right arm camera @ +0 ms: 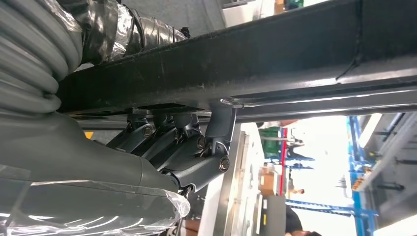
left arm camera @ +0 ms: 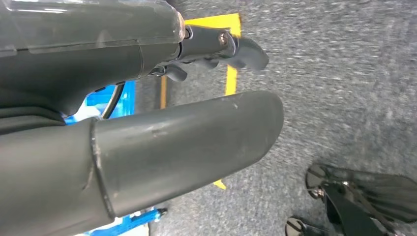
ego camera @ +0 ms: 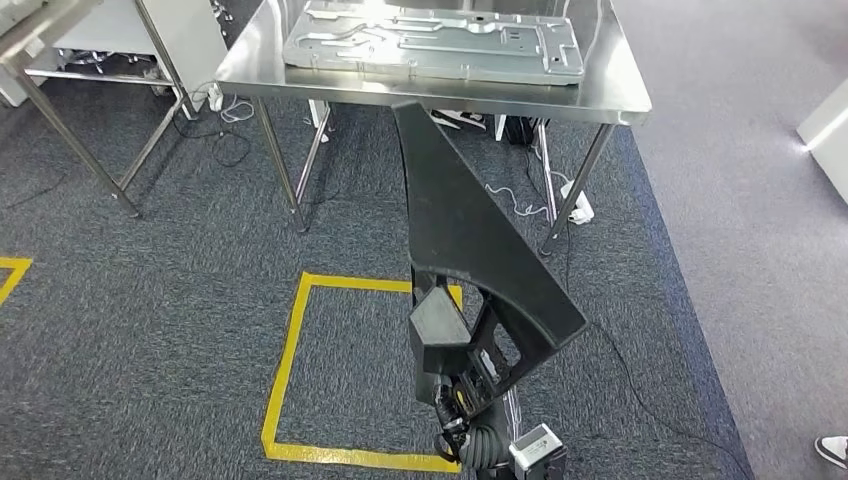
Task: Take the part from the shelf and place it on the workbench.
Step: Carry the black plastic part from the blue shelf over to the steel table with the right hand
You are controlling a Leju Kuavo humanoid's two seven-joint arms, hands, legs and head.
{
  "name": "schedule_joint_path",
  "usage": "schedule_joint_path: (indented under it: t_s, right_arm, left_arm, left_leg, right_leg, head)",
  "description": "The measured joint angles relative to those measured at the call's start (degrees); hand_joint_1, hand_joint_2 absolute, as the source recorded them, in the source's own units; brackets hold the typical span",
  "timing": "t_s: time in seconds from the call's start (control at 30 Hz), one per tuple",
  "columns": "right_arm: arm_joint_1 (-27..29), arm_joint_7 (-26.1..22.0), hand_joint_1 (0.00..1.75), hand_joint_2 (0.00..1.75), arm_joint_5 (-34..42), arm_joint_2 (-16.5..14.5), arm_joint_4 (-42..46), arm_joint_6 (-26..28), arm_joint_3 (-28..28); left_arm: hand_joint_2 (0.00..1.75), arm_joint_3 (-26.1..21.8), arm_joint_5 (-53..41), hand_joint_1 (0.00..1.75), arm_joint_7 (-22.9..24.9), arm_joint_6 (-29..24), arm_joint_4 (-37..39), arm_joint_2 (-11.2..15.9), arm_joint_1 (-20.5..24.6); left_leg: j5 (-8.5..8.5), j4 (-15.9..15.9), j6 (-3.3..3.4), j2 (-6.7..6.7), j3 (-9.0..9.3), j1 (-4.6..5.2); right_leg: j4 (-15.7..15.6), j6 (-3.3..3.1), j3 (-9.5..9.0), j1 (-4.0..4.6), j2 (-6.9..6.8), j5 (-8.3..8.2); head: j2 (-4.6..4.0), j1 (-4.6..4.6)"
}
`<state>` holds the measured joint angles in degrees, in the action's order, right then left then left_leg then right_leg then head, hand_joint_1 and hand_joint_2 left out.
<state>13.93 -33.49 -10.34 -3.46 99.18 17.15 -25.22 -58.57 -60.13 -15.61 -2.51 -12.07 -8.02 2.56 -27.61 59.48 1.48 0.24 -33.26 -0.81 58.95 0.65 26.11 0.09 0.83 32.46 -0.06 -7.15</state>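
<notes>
The scene is viewed from high on the body, forward and down, across carpet point(ego camera: 150, 300) to the worktop point(ego camera: 620, 95). The left hand point(left arm camera: 216, 46) is seen close from behind its wrist, facing the floor. The yellow tape square point(ego camera: 285, 370) is shared by both views. The right hand point(right arm camera: 187, 152) is viewed very close.

The right hand point(right arm camera: 187, 147), on its silver arm with a grey ribbed wrist cover, hooks its dark fingers point(right arm camera: 216, 132) around the edge of the long black wedge-shaped plastic part point(ego camera: 470, 240), holding it out forward. The left hand point(left arm camera: 196, 73) hangs low with its thick grey thumb point(left arm camera: 196, 142) extended and its dark fingers point(left arm camera: 236, 49) open, holding nothing.
</notes>
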Motion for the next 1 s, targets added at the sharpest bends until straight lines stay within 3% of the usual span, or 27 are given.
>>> schedule_joint_path:
  t_s: [0.07, 0.13, 0.2, 0.23, 0.27, 0.33, 0.37, 0.4, 0.5, 0.53, 0.6, 0.67, 0.7, 0.73, 0.77, 0.83, 0.9, 0.93, 1.0]
  right_arm:
    - [-0.1, 0.2, 1.75, 1.75, 0.1, 0.2, -0.1, 0.2, -0.2]
    - [-0.2, 0.3, 1.75, 1.75, 0.1, 0.3, -0.4, 0.3, -0.3]
    - [-0.2, 0.3, 1.75, 1.75, 0.1, 0.5, -0.6, 0.5, -0.3]
    - [-0.1, 0.3, 1.75, 1.75, 0.1, 0.5, -0.8, 0.5, -0.4]
    - [-0.1, 0.3, 1.75, 1.75, 0.1, 0.6, -0.9, 0.6, -0.4]
    - [-0.1, 0.3, 1.75, 1.75, 0.1, 0.7, -1.1, 0.7, -0.4]
    - [-0.1, 0.3, 1.75, 1.75, 0.1, 0.7, -1.3, 1.0, -0.5]
    - [0.0, 0.4, 1.75, 1.75, -0.1, 0.8, -1.4, 1.3, -0.5]
    - [0.3, 0.3, 1.75, 1.75, -0.7, 0.9, -1.4, 2.2, -0.6]
    - [0.3, 0.3, 1.75, 1.75, -0.8, 0.9, -1.4, 2.4, -0.6]
    - [0.4, 0.3, 1.75, 1.75, -1.0, 0.9, -1.3, 2.5, -0.7]
    - [0.4, 0.3, 1.75, 1.75, -1.1, 1.0, -1.3, 2.7, -0.7]
    - [0.4, 0.4, 1.75, 1.75, -1.3, 1.0, -1.3, 2.9, -0.7]
    - [0.4, 0.5, 1.75, 1.75, -1.8, 1.0, -1.3, 3.3, -0.7]
    - [0.5, 0.8, 1.75, 1.75, -2.6, 1.0, -1.2, 4.1, -0.7]
    - [0.9, 1.9, 1.75, 1.75, -5.2, 0.9, -0.7, 6.4, -0.6]
    - [1.7, 3.2, 1.75, 1.75, -8.8, 0.6, 0.3, 9.2, -0.4]
    - [2.1, 4.0, 1.75, 1.75, -10.6, 0.4, 1.1, 10.4, -0.1]
    - [3.0, 5.4, 1.75, 1.75, -13.8, 0.1, 2.9, 12.2, 0.5]
  left_arm:
    - [0.0, -0.3, -0.2, 0.0, 0.1, 0.0, 0.0, 0.0, -0.1]
    - [0.0, -0.5, -0.2, 0.0, 0.1, 0.0, 0.0, 0.1, -0.1]
    - [0.0, -0.6, -0.2, 0.0, 0.2, 0.0, 0.0, 0.1, -0.2]
    - [0.0, -0.6, -0.2, 0.0, 0.2, 0.0, 0.0, 0.1, -0.2]
    - [0.0, -0.6, -0.2, 0.0, 0.2, 0.0, 0.0, 0.1, -0.3]
    - [0.0, -0.7, -0.2, 0.0, 0.3, 0.1, 0.0, 0.1, -0.3]
    - [0.0, -0.8, -0.2, 0.0, 0.3, 0.2, 0.0, 0.1, -0.2]
    - [0.0, -0.9, -0.2, 0.0, 0.3, 0.2, 0.0, 0.1, -0.1]
    - [0.0, -1.0, -0.2, 0.0, 0.6, 0.3, 0.0, 0.1, 0.1]
    - [0.0, -1.1, -0.1, 0.0, 0.6, 0.3, 0.0, 0.1, 0.2]
    - [0.0, -1.1, -0.1, 0.0, 0.7, 0.3, 0.0, 0.2, 0.3]
    - [0.0, -1.1, -0.1, 0.0, 0.7, 0.3, 0.0, 0.2, 0.2]
    - [0.0, -1.1, -0.1, 0.0, 0.7, 0.3, 0.0, 0.3, 0.1]
    - [0.0, -1.3, -0.1, 0.0, 0.7, 0.3, 0.0, 0.3, 0.0]
    - [0.0, -1.4, -0.1, 0.0, 0.8, 0.3, 0.0, 0.4, -0.1]
    - [0.0, -1.9, 0.0, 0.0, 0.9, 0.3, 0.0, 0.5, -0.3]
    - [0.0, -2.3, 0.1, 0.0, 0.9, 0.3, 0.0, 0.6, -0.3]
    - [0.0, -2.4, 0.2, 0.0, 0.9, 0.3, 0.0, 0.6, -0.3]
    - [0.0, -2.8, 0.3, 0.0, 1.0, 0.4, 0.0, 0.7, -0.3]
  left_leg:
    - [-0.46, -1.0, 0.57, 0.02, 1.46, -0.31]
    - [-1.21, -1.6, 0.83, 0.02, 2.75, -0.33]
    - [-2.35, -1.7, 0.76, -0.08, 4.26, -0.36]
    - [-3.05, -1.8, 0.69, -0.12, 5.22, -0.37]
    - [-3.79, -1.8, 0.58, -0.14, 6.26, -0.39]
    - [-5.26, -1.9, 0.22, -0.15, 7.98, -0.39]
    - [-5.91, -2.0, -0.11, -0.17, 8.5, -0.37]
    - [-6.37, -2.2, -0.5, -0.15, 8.96, -0.35]
    - [-6.03, -1.4, -1.64, -0.08, 9.9, -0.37]
    - [-5.64, 0.6, -1.83, -0.09, 9.22, -0.39]
    - [-6.44, 7.3, -2.0, -0.11, 5.32, -0.5]
    - [-9.91, 13.6, -2.19, -0.13, 0.21, -0.47]
    - [-11.44, 15.0, -2.23, -0.13, -1.64, -0.45]
    - [-11.88, 14.9, -2.19, -0.13, -2.83, -0.44]
    - [-10.81, 13.3, -2.13, -0.13, -3.25, -0.44]
    - [-4.8, 6.7, -1.82, -0.12, -2.64, -0.41]
    - [-0.29, 2.1, -1.34, -0.11, -2.23, -0.09]
    - [0.6, 1.4, -0.97, -0.14, -2.31, 0.07]
    - [0.68, 1.2, -0.25, -0.26, -2.01, 0.13]
  right_leg:
    - [4.9, 0.66, 2.94, -0.16, -0.25, 0.0]
    - [11.6, 1.22, 8.02, -0.49, -0.44, 1.91]
    - [14.9, 1.56, 12.2, -0.8, -0.49, 3.62]
    - [14.1, 1.61, 13.15, -0.91, -0.52, 3.02]
    - [11.8, 1.54, 13.32, -0.98, -0.56, 1.06]
    - [5.5, 1.04, 12.82, -0.82, -0.75, -5.15]
    - [3.3, 0.63, 12.56, -0.58, -0.84, -7.21]
    - [2.2, 0.23, 12.45, -0.3, -0.88, -8.32]
    - [1.3, -1.07, 11.11, -0.05, -0.63, -7.54]
    - [0.8, -1.51, 10.25, -0.16, -0.58, -7.24]
    - [0.0, -2.18, 8.62, -0.27, -0.58, -6.49]
    - [-0.2, -2.54, 7.29, -0.2, -0.48, -5.39]
    - [-0.2, -2.58, 6.59, -0.14, -0.34, -4.82]
    - [-0.2, -2.57, 5.74, -0.1, -0.18, -4.18]
    - [-0.2, -2.5, 4.83, -0.07, -0.04, -3.53]
    - [-0.2, -2.2, 3.1, -0.05, 0.07, -2.16]
    - [-0.1, -1.63, 2.16, 0.04, 0.09, -1.07]
    - [0.0, -1.29, 1.97, 0.08, 0.12, -0.74]
    - [0.3, -0.62, 1.75, 0.13, 0.13, -0.5]
  head:
    - [-0.01, -0.03]
    - [-0.01, -0.05]
    - [-0.01, -0.05]
    - [-0.01, -0.05]
    - [-0.01, -0.05]
    - [-0.01, -0.03]
    - [-0.01, 0.01]
    - [-0.01, 0.03]
    - [-0.01, 0.04]
    - [-0.01, 0.05]
    - [-0.01, 0.07]
    - [-0.01, 0.08]
    - [-0.01, 0.08]
    - [-0.01, 0.09]
    - [-0.01, 0.09]
    - [-0.01, 0.09]
    - [-0.01, 0.09]
    - [-0.01, 0.09]
    - [-0.01, 0.08]
